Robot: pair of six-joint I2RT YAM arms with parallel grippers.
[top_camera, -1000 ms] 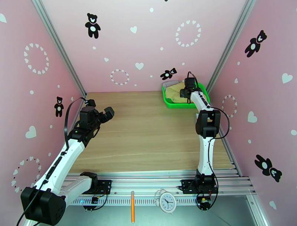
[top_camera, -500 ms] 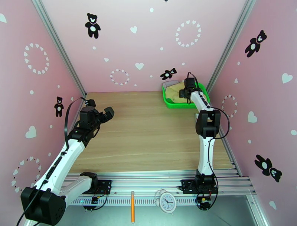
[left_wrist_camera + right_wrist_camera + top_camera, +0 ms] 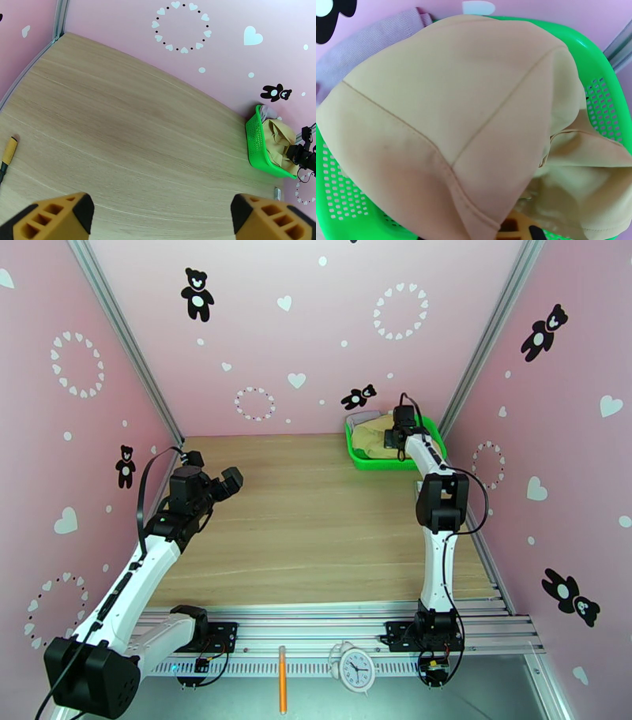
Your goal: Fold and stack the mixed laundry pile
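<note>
We get bright, even, diffuse light in all views, though we cannot tell its source. On the wooden table (image 3: 316,516) the arms cast only faint, soft-edged shadows. From the left wrist, wide-angle distortion bows the table's far edge. The left gripper (image 3: 162,222) shows its orange fingers (image 3: 55,217) about as sharp as things well ahead of them. From the right wrist, the tan-beige cloth (image 3: 454,98) looks fairly crisp and shades darker in the folds nearest the right gripper (image 3: 519,229). The green mesh basket (image 3: 608,110) looks oversaturated.
</note>
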